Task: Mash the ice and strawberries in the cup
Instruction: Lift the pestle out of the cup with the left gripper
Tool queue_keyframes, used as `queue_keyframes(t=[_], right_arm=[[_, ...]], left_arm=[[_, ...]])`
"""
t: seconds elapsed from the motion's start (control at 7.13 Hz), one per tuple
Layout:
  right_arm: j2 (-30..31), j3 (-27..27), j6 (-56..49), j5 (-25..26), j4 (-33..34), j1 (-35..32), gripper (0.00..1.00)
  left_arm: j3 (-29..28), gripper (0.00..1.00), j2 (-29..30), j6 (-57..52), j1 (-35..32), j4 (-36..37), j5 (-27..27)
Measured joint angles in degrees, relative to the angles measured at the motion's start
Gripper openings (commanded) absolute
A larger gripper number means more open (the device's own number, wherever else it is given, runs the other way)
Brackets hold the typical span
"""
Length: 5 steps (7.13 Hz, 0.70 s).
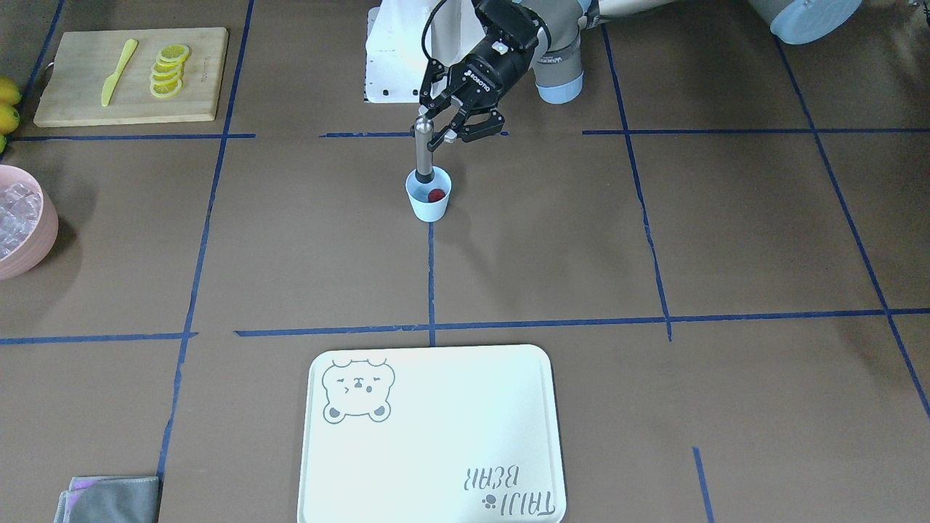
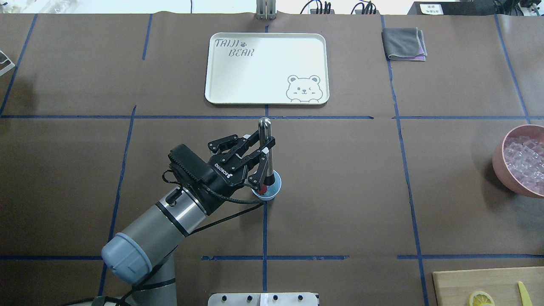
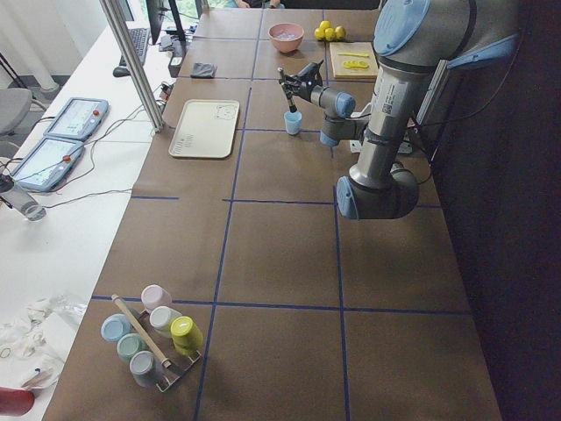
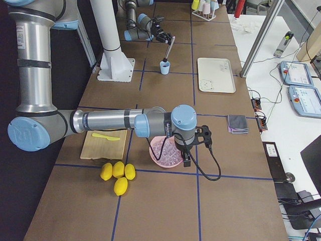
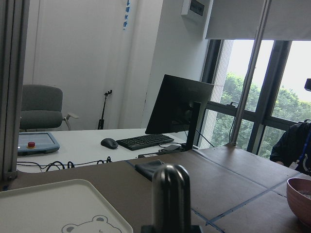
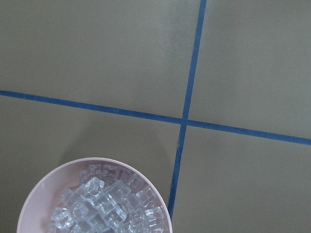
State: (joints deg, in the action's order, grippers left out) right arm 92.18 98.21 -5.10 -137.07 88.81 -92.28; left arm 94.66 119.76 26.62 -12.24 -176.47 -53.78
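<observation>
The cup (image 1: 429, 195) stands upright in the middle of the bench (image 1: 654, 240), on a blue tape line, between the white bear tray (image 2: 263, 72) and my base. Inside it lies the strawberry (image 1: 435, 195), red against the pale blue wall. Above the berry, at the cup's mouth, is the foot of a metal pestle (image 1: 423, 156). The pestle rises almost upright out of the cup, and my left fingers (image 2: 264, 149) are closed on its upper shaft, just below the rounded top. I cannot make out any ice in the cup. The ice (image 6: 104, 204) that I do see is heaped in the pink bowl (image 2: 499, 161), well apart from the cup near the bench end on my right. My right fingers (image 4: 187, 159) hang over that bowl's edge, and they are wide open. Beyond the bowl, on the corner nearest my base, lies a wooden board (image 1: 73, 87) with lemon slices (image 1: 168, 70) and a yellow knife (image 1: 118, 71). A folded grey cloth (image 2: 403, 42) lies beside the tray.
</observation>
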Motion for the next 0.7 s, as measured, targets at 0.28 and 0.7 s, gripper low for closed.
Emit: queue_keyframes(t=[0.28,0.7], right_arm=[[0.14,-0.24,-0.10,0.02,0.04,0.00,0.99],[-0.12,-0.36,-0.18,0.23,-0.03,0.00,0.99]], left_arm=[[6.23,0.00,-1.02,-0.11,-0.84,2.33,-0.16],[11.41,0.00,-7.69,9.48,-7.63,6.60,-4.90]])
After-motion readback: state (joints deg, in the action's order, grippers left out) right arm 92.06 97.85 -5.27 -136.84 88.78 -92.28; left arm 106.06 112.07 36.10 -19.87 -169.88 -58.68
